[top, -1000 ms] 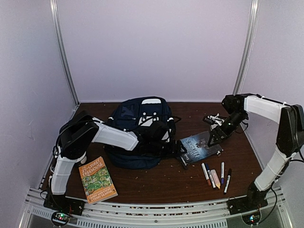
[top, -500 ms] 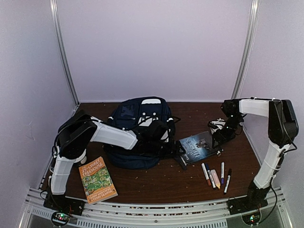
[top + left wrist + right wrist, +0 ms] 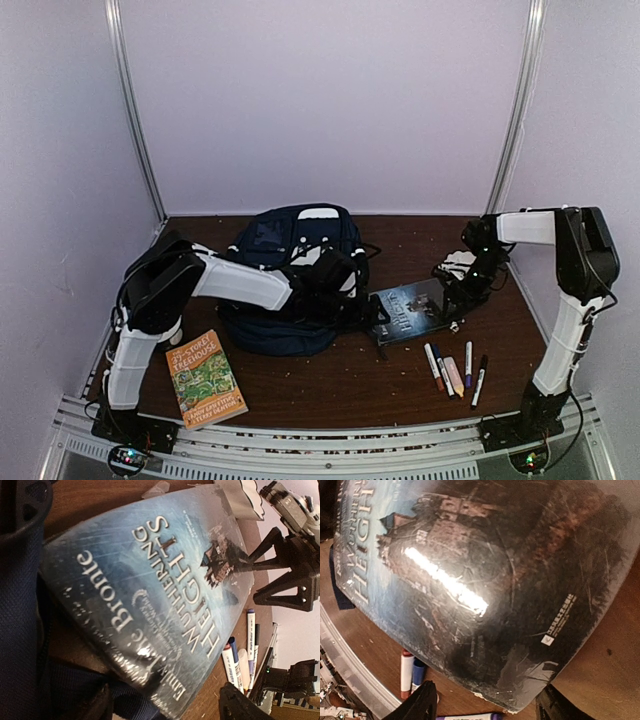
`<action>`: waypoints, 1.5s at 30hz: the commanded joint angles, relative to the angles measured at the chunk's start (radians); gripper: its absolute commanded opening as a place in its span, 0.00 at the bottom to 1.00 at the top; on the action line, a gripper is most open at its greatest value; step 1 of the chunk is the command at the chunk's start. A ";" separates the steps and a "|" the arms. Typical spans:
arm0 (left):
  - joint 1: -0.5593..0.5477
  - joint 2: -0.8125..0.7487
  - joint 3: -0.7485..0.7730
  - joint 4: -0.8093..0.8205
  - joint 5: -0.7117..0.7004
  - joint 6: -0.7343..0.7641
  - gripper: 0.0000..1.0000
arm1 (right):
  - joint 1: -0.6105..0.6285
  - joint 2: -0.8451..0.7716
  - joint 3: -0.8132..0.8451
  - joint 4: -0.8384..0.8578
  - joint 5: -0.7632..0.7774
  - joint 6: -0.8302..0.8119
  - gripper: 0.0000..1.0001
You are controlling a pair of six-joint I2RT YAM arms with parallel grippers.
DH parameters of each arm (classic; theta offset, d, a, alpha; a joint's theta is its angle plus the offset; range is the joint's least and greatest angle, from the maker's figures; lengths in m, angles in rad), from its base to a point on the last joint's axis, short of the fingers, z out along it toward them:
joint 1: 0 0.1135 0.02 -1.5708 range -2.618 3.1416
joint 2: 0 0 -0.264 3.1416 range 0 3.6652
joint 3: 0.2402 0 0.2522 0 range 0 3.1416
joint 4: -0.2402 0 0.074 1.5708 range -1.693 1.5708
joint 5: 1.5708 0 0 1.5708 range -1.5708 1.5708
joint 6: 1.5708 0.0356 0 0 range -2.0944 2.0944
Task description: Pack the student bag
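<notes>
The student bag is a navy backpack lying at the table's middle left, its fabric also filling the left wrist view's edge. A dark blue book, "Wuthering Heights", lies just right of it. My left arm reaches over the bag, and my left gripper is open at the book's left end, whose lower corner sits between the fingers. My right gripper is open at the book's right end, with that corner between its fingers. It also shows in the left wrist view.
Several markers lie in a row in front of the book, also seen as markers and markers. An orange "Treehouse" book lies at the near left. A small white object sits behind my right gripper. Walls close in the back and sides.
My right arm has folded in and brought its gripper down to the book's right end. The book has slid slightly left toward the bag. My left arm has barely moved.
</notes>
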 commanded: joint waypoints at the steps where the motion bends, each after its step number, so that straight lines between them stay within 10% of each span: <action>1: 0.014 0.033 0.019 -0.042 0.006 -0.002 0.76 | 0.033 -0.033 0.017 -0.075 -0.188 -0.054 0.66; 22: 0.026 -0.055 -0.051 0.051 0.023 0.023 0.76 | 0.230 -0.184 0.078 -0.415 -0.451 -0.305 0.61; 39: 0.060 -0.118 -0.036 -0.067 -0.011 0.097 0.75 | 0.372 -0.027 -0.032 -0.418 -0.457 -0.361 0.60; 45: 0.045 -0.307 -0.102 -0.162 -0.211 0.087 0.76 | 0.288 -0.158 0.040 -0.287 -0.236 -0.234 0.65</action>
